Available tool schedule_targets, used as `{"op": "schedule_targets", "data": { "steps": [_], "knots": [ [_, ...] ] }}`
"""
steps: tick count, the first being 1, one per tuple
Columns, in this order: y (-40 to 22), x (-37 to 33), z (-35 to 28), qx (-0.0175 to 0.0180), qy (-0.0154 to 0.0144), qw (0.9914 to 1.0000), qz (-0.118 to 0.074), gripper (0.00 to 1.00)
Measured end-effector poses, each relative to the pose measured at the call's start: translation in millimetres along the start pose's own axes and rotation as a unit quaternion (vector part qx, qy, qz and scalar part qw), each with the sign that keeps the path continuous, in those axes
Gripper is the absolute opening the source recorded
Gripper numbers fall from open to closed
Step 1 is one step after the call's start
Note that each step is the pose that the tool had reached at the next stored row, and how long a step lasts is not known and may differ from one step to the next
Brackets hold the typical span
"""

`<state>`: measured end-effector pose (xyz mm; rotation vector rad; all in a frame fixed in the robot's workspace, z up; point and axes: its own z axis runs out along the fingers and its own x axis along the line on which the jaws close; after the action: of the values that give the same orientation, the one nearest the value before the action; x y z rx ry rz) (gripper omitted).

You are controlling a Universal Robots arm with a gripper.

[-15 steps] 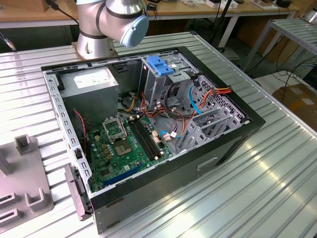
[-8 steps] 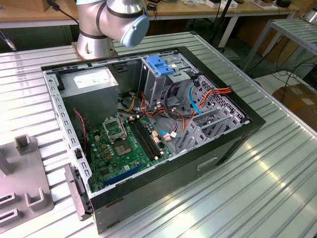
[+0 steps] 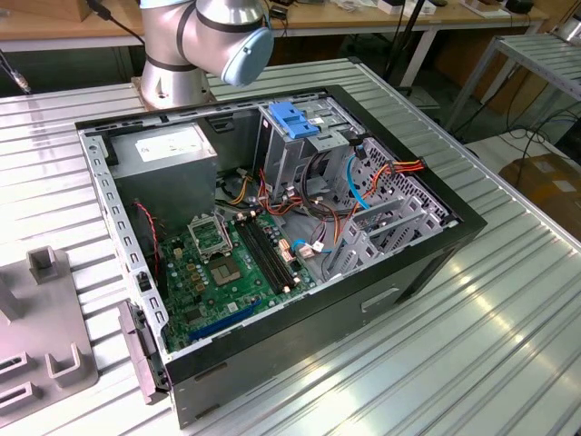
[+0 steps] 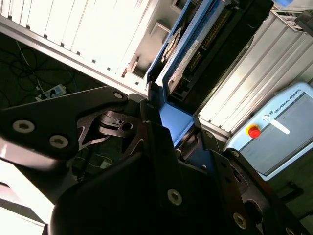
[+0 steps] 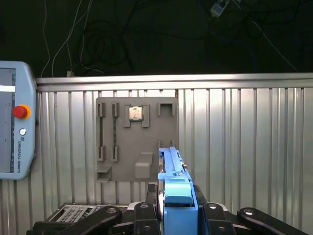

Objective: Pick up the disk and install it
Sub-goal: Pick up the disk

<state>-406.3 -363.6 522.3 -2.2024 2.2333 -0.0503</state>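
The end effector [image 5: 178, 208] is clamped on the disk [image 5: 170, 164]. In both wrist views its black fingers [image 5: 146, 213] press against either side of the drive's bright blue carrier frame. The disk stands on edge and reaches away from the fingers. In the second wrist view the end effector [image 4: 178, 128] grips the blue end, and the disk [image 4: 193, 51] shows its circuit-board face with rows of connector pins.

Past the disk's far end, a grey fixture plate [image 5: 122, 156] with slots lies on the ribbed metal tabletop [image 5: 244, 147]; a small square chip [image 5: 135, 113] sits in one of its recesses. I cannot tell whether the disk touches the plate. A teach pendant [image 5: 14, 142] with a red button [image 5: 19, 111] lies beside the plate. Beyond the tabletop's edge is a dark floor with loose cables [image 5: 88, 44].

In the exterior view, the fixture plate [image 3: 41, 350] lies at the exterior view's left. Beside it is an open computer case [image 3: 399, 263] holding a green motherboard [image 3: 218, 272] and a drive cage [image 3: 295, 150]. The arm's base [image 3: 172, 45] stands behind the case.
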Motion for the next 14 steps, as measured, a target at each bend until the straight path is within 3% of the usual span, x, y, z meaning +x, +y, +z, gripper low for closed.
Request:
{"op": "schedule_targets", "data": {
  "steps": [7, 14],
  "knots": [
    [-0.4, 0.0, 0.0, 0.0, 0.0, 1.0, 0.0, 0.37],
    [-5.6, -0.1, 0.2, 0.0, 0.0, 1.0, 0.0, 0.37]
  ]
}}
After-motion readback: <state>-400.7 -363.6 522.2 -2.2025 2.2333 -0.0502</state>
